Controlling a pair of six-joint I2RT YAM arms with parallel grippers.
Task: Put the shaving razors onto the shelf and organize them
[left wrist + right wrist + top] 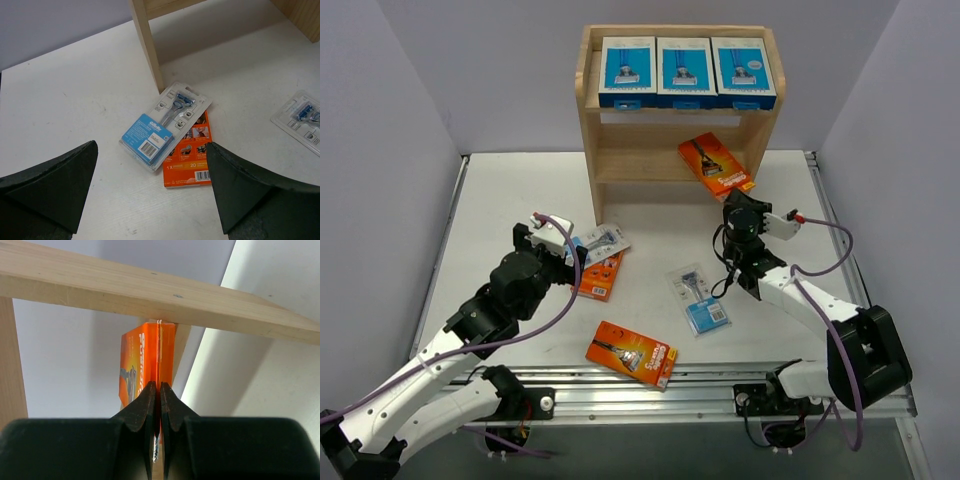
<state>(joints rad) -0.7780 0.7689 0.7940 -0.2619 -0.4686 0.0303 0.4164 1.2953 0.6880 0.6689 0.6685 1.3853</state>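
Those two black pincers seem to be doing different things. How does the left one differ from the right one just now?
The left pincer stands wide open and holds nothing; the right pincer is shut on the thin edge of an orange razor pack. The left pincer hangs above a clear blister pack lying flat; the right pincer is in front of the shelf. Both are black.

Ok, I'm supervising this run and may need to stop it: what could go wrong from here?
1. The right pincer grips the orange box by a thin edge, its top right at the shelf board; it could catch and twist.
2. The open left pincer hangs over a blister card overlapping a second orange box beside the shelf post; a grab might drag both.
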